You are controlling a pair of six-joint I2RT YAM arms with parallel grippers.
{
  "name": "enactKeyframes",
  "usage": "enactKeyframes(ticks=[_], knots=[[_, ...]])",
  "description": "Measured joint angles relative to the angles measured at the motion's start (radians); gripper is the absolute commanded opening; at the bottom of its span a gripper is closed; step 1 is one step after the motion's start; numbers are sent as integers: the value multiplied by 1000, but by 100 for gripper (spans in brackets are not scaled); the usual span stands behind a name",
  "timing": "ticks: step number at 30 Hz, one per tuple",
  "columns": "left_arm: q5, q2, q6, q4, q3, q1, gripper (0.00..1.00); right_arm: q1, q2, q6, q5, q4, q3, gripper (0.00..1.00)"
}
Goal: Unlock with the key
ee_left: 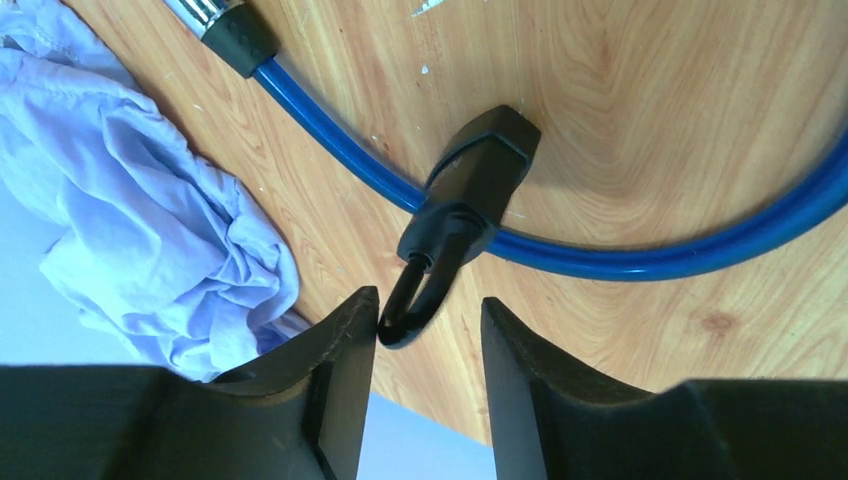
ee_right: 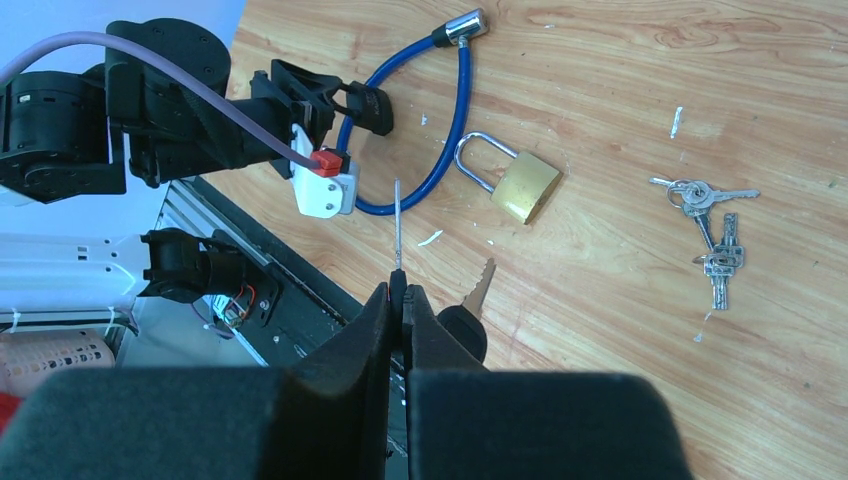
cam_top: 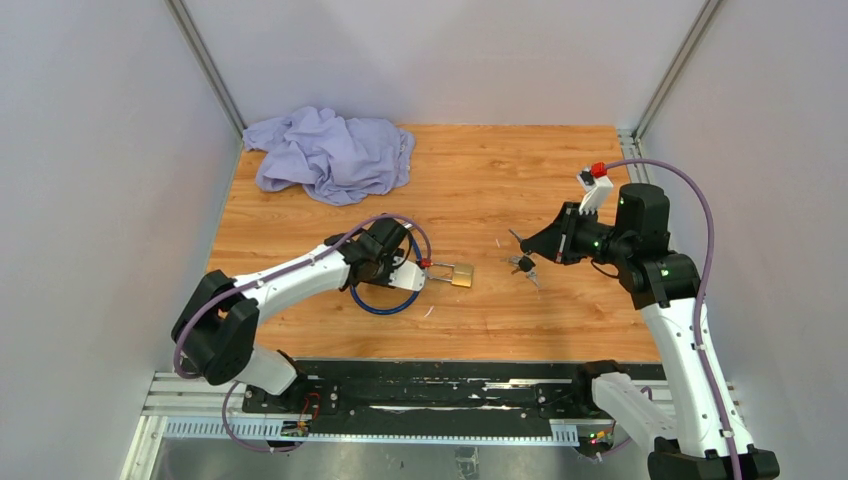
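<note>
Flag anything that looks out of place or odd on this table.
A crumpled lilac cloth sits bunched in the far left corner, unrelated to the padlock and blue cable lock. White flecks litter the wood.

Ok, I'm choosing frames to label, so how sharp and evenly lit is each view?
Top external: even soft light, sharp, faint shadows, padlock small. Left wrist: blue cable crisp, left tool's fingers dark and slightly soft. Right wrist: padlock and loose keys crisp, right tool's fingers blurred, its key edge-on.
</note>
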Motion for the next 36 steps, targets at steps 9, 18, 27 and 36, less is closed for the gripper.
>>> enactKeyframes(ticks=[9,18,27,36], knots=[[-24,54,-6,6,21,-36,56,0,-2,-1,0,-1,0,1],[-34,73,-17,14,56,-42,98,0,-11,-3,0,-1,0,0],[-118,67,-45,65,122,-43,98,0,-11,-3,0,-1,0,1],[-161,-37,-62,92,236,-16,98,0,-5,-3,0,-4,8,1]])
